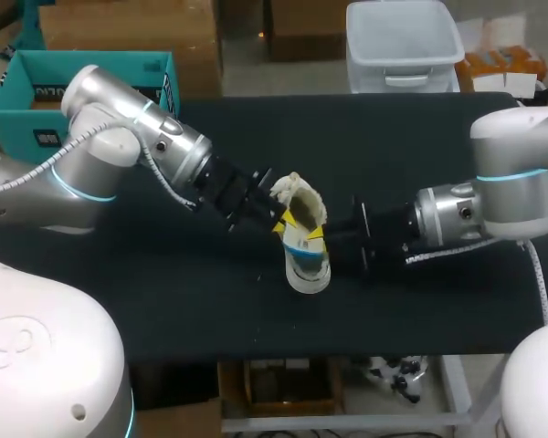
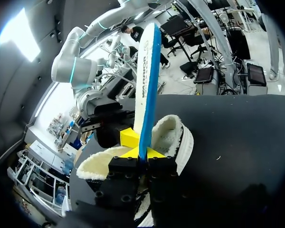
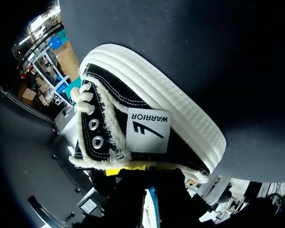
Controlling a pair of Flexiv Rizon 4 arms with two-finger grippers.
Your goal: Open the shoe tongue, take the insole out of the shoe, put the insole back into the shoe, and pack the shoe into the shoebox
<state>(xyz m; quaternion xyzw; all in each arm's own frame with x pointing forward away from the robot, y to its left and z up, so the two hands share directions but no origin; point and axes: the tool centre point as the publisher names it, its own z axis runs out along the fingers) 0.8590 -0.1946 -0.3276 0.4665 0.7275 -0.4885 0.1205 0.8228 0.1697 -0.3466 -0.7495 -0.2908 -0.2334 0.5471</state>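
Note:
A black shoe (image 1: 306, 263) with a white sole and fleece lining stands at the table's middle, between my two grippers. In the left wrist view my left gripper (image 2: 142, 153) is shut on the edge of the white, blue-rimmed insole (image 2: 147, 80), which stands up out of the shoe's opening (image 2: 173, 137). My right gripper (image 3: 133, 167) comes in from the right and is shut on the insole's edge by the shoe's fleecy collar (image 3: 147, 164), below the white logo tag. The right gripper (image 2: 128, 137) also shows just behind the insole. The insole's lower end is hidden inside the shoe.
A teal open box (image 1: 36, 100) sits at the back left by the table's corner. The black table top (image 1: 420, 146) lies bare to the back right and along the front edge.

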